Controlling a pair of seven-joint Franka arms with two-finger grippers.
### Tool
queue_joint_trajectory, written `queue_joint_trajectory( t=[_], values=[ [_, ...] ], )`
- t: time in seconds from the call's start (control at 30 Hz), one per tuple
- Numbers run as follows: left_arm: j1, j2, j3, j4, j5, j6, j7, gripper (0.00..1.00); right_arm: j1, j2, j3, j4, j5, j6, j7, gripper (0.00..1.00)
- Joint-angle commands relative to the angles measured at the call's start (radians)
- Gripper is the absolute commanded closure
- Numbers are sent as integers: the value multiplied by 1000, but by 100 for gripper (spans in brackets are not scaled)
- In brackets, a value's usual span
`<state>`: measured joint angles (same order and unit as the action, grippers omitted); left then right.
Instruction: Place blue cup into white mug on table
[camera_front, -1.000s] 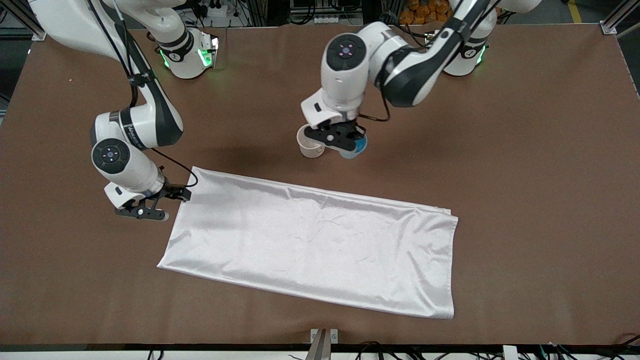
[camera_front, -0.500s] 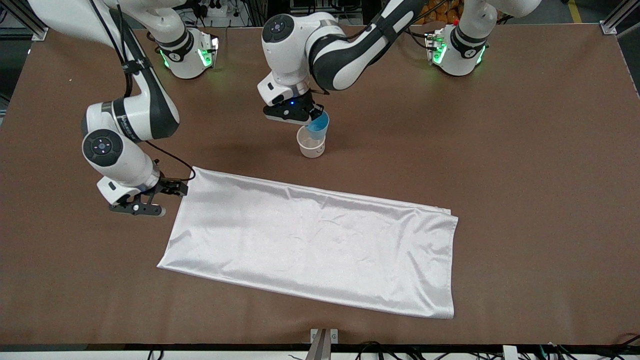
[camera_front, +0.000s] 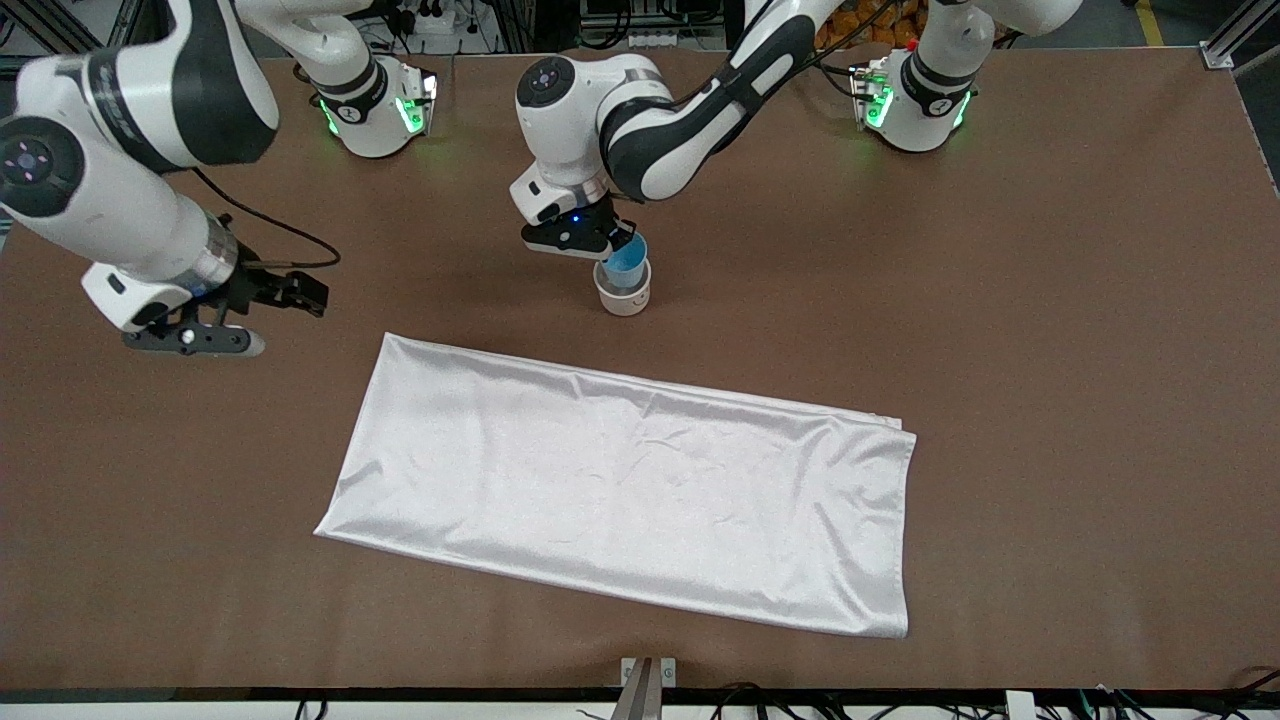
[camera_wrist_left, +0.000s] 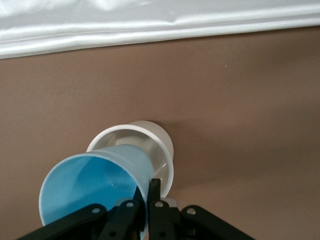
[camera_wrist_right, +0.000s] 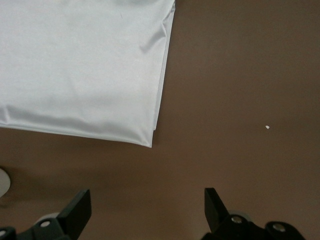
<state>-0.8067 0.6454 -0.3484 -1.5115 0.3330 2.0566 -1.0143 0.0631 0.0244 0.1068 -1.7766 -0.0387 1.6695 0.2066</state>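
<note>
The blue cup (camera_front: 629, 264) is tilted, with its lower end inside the mouth of the white mug (camera_front: 622, 298), which stands on the brown table (camera_front: 1000, 300). My left gripper (camera_front: 615, 246) is shut on the cup's wall, one finger inside the cup and one outside. In the left wrist view the blue cup (camera_wrist_left: 92, 185) leans over the mug's white rim (camera_wrist_left: 167, 150), with the left gripper (camera_wrist_left: 148, 187) pinching its edge. My right gripper (camera_front: 190, 342) hangs open and holds nothing over bare table toward the right arm's end. In its own view the right gripper (camera_wrist_right: 147, 205) shows only table between its fingers.
A white satin cloth (camera_front: 630, 490) lies flat on the table, nearer to the front camera than the mug. One corner of the cloth (camera_wrist_right: 80, 65) shows in the right wrist view.
The left gripper has carried the blue cup from beside the mug to over it and lowered it into the mug's mouth. The right gripper has moved away from the cloth's corner toward the right arm's end.
</note>
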Motion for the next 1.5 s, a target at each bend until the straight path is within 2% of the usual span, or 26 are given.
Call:
queue_joint_trajectory(
  t=[0.0, 0.27, 0.43, 0.5, 0.53, 0.57, 0.6, 0.87, 1.03, 1.3, 1.4, 1.47],
  values=[
    [-17, 37, 9, 34, 35, 17, -32, 100, -14, 5, -2, 127, 20, -126, -35, 0],
    [-25, 56, 17, 34, 43, 36, -32, 100, -32, -29, -6, 132, 10, -108, -73, 0],
    [-22, 62, 19, 34, 43, 40, -32, 84, -42, -44, -16, 131, 10, -68, -82, 0],
    [-20, 62, 19, 34, 43, 40, -32, 70, -48, -46, -16, 131, 10, -48, -82, 0],
    [-17, 60, 19, 34, 41, 40, -30, 54, -51, -46, -16, 131, 10, -37, -82, 0],
    [-17, 59, 19, 34, 41, 40, -30, 23, -51, -44, -15, 131, 10, -27, -82, 0],
    [-17, 57, 19, 34, 43, 40, -29, 0, -51, -44, -16, 129, 10, -18, -82, 0],
    [-2, 31, 17, 34, 40, 39, -23, 0, -51, -41, -15, 121, 10, 7, -82, 0],
    [18, -19, 19, 24, 37, 25, -20, 0, -51, -37, -16, 120, 10, 21, -82, 0],
    [53, -122, 31, 17, 27, -94, 54, 0, -51, -40, -15, 132, 10, 16, -76, 0],
    [60, -170, 54, 7, -14, -134, 121, 0, -49, -38, -13, 137, 10, 15, -70, 0],
    [58, -210, 103, -9, -63, -147, 183, 0, -49, -37, -13, 150, 8, 12, -70, 0]
  ],
)
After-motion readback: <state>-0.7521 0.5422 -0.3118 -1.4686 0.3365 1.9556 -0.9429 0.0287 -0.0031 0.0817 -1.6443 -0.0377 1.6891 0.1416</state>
